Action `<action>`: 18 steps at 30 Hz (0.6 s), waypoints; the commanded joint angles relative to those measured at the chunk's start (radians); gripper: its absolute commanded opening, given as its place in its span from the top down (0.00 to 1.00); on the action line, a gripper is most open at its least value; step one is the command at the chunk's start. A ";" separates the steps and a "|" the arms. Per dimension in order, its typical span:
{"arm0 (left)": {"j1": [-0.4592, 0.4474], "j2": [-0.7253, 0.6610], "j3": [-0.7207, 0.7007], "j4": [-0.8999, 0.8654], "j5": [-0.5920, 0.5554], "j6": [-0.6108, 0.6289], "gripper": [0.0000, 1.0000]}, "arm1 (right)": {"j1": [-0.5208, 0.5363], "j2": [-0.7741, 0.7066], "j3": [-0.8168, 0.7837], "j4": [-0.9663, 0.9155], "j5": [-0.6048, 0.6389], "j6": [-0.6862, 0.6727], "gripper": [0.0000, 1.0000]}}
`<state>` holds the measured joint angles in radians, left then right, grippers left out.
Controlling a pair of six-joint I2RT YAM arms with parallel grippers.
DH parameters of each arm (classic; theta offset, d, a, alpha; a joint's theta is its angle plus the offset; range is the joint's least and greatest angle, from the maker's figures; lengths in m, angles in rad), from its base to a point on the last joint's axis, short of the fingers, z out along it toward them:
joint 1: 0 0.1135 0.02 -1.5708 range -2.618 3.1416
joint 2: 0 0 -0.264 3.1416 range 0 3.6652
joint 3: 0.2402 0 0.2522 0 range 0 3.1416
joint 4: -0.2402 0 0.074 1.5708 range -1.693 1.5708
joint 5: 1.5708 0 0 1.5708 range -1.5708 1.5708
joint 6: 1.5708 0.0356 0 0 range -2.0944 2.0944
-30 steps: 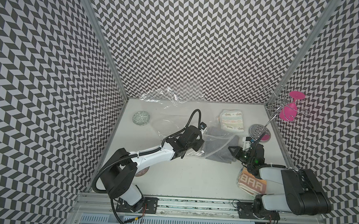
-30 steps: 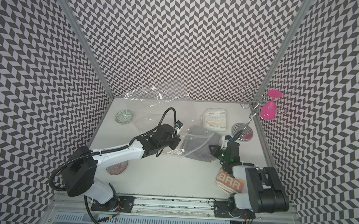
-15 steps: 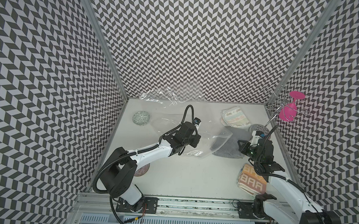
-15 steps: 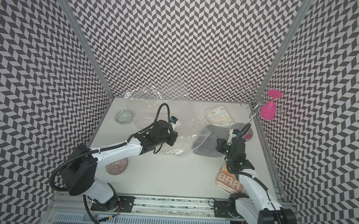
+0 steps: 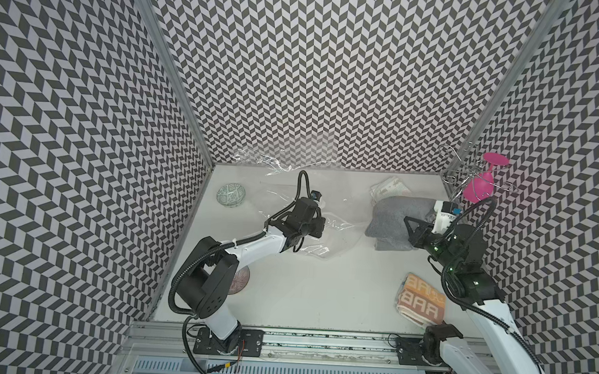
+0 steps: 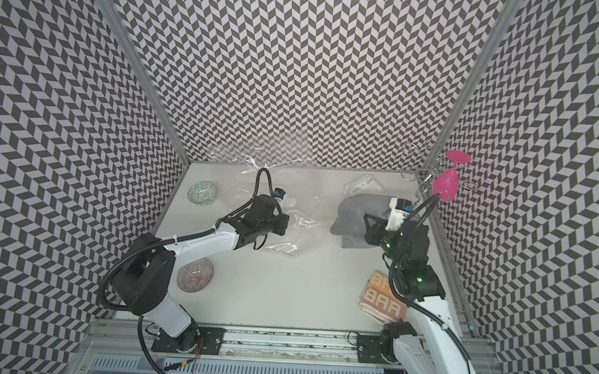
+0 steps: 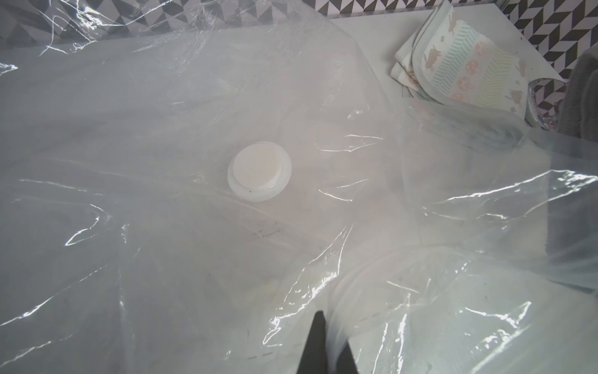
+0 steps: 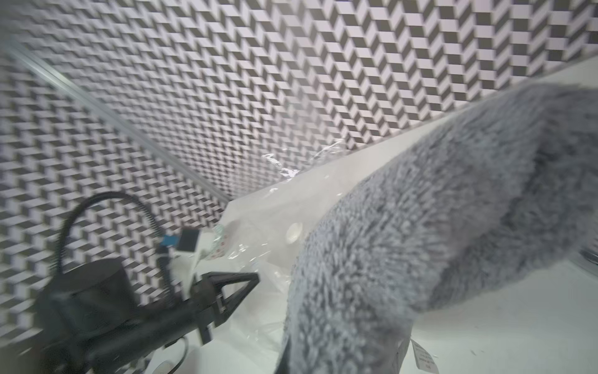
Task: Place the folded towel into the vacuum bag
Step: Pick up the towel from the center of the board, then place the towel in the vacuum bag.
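Right gripper (image 5: 411, 232) pinches the soft, floppy grey fluffy towel (image 5: 393, 217) by its edge; left gripper (image 7: 327, 340) clamps the likely slippery clear plastic vacuum bag (image 7: 161, 129) at its rim.

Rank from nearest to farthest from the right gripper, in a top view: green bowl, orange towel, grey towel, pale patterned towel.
1. Grey towel, in the right gripper.
2. Pale patterned towel, just behind.
3. Orange towel, front right.
4. Green bowl, back left.
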<state>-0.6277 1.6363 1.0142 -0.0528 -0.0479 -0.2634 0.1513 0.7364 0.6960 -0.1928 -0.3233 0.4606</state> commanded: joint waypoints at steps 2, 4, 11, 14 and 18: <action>0.008 0.007 0.006 0.031 0.045 -0.036 1.00 | 0.039 -0.052 0.091 0.221 -0.183 -0.019 1.00; 0.010 0.010 0.009 0.031 0.058 -0.039 1.00 | 0.051 -0.036 0.129 0.241 -0.244 -0.013 1.00; 0.044 0.002 0.029 0.057 0.219 -0.081 1.00 | 0.088 0.005 0.130 0.337 -0.429 0.041 1.00; 0.081 -0.022 0.047 0.086 0.349 -0.124 1.00 | 0.122 0.020 0.043 0.409 -0.439 0.078 1.00; 0.098 -0.044 0.104 0.072 0.461 -0.125 1.00 | 0.202 0.052 -0.026 0.430 -0.356 0.058 1.00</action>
<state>-0.5400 1.6344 1.0531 -0.0235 0.2771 -0.3546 0.3134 0.7715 0.6987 0.1211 -0.7036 0.5129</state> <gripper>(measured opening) 0.048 0.115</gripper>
